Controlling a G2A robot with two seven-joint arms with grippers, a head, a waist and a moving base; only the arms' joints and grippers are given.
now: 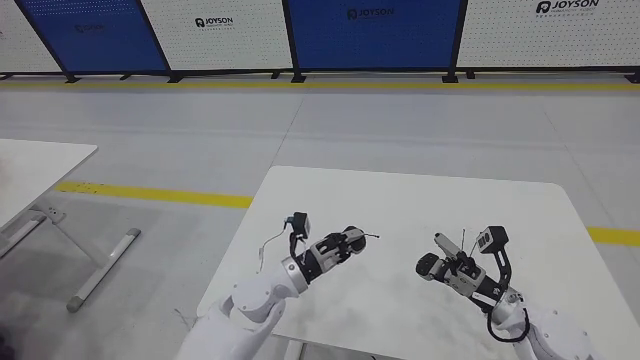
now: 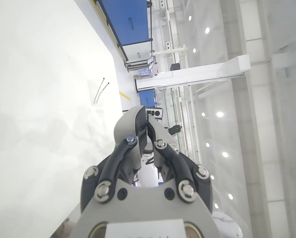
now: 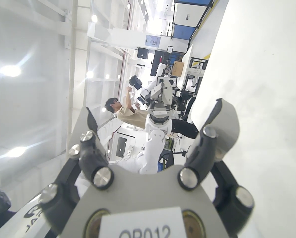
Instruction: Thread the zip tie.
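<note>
White rectangular table [image 1: 420, 195] stretches far beyond both arms; two thin dark zip ties [image 2: 100, 91] lie side by side on it, near its edge. Here the left gripper [image 2: 146, 123] is pressed closed, a thin zip tie pinched in it; the right gripper [image 3: 155, 112] gapes wide, holding nothing

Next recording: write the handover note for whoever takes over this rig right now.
Left claw: shut, a zip tie in it, over the table.
Right claw: open, empty.
Two zip ties lie side by side on the table ahead of the left claw, free of both claws.
Done: nothing threaded yet.
To do: feed the held tie's tail through its head.
</note>
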